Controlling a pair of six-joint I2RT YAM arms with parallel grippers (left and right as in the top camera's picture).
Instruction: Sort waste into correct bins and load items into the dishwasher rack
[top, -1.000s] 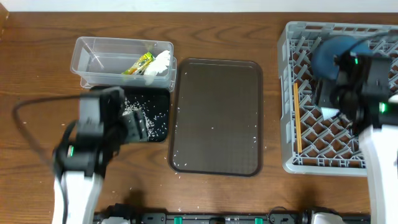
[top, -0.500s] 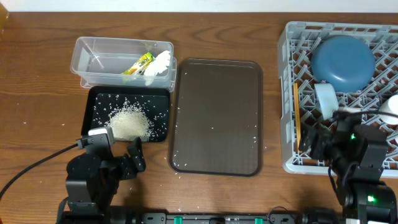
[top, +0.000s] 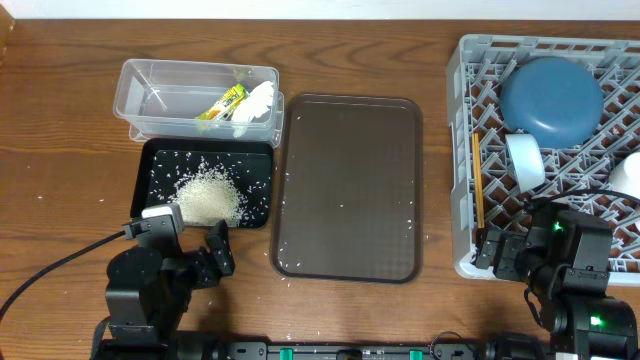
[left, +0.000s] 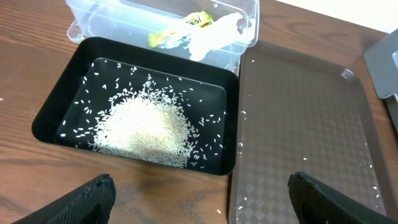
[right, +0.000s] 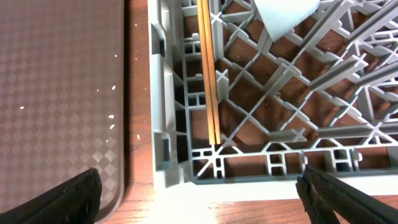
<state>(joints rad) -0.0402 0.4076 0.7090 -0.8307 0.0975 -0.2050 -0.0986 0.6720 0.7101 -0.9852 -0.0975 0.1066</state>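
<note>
Overhead, the brown serving tray (top: 347, 190) lies between the black tray (top: 160, 160) and the dishwasher rack (top: 465, 150), with stray grains dotting it; the rice (top: 208, 197) is heaped in the black tray; the wrapper (top: 224, 102) and napkin (top: 255, 105) lie in the clear tub (top: 150, 100); in the rack, the bowl (top: 552, 95) sits upturned, a cup (top: 525, 160) near it, the chopsticks (top: 478, 190) along the left wall; a second cup (top: 630, 175) is cut off at the frame edge; the left gripper (left: 199, 202) and right gripper (right: 199, 193) both stand wide apart, empty.
</note>
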